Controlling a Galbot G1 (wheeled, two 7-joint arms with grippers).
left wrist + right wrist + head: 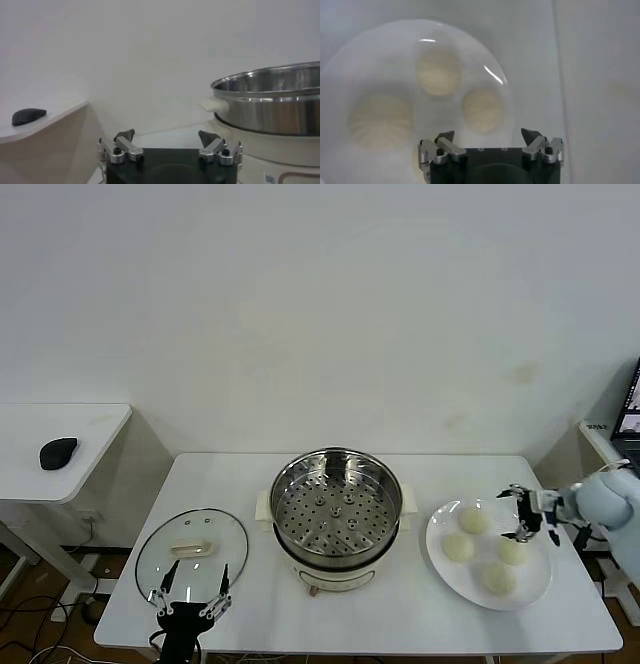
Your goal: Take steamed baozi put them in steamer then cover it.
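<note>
1. Looks like a lab or office test room, not a real kitchen: bare white wall, nothing hung on it.
2. Plain white surface carrying a lone electric steamer, no stove or sink around.
3. Second white desk on the robot's left with a black computer mouse.
4. Loose cables on the floor, monitor edge far right.

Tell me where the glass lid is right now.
In the head view, the cover lies flat on the table, left of the steamer, by the left gripper.
</note>
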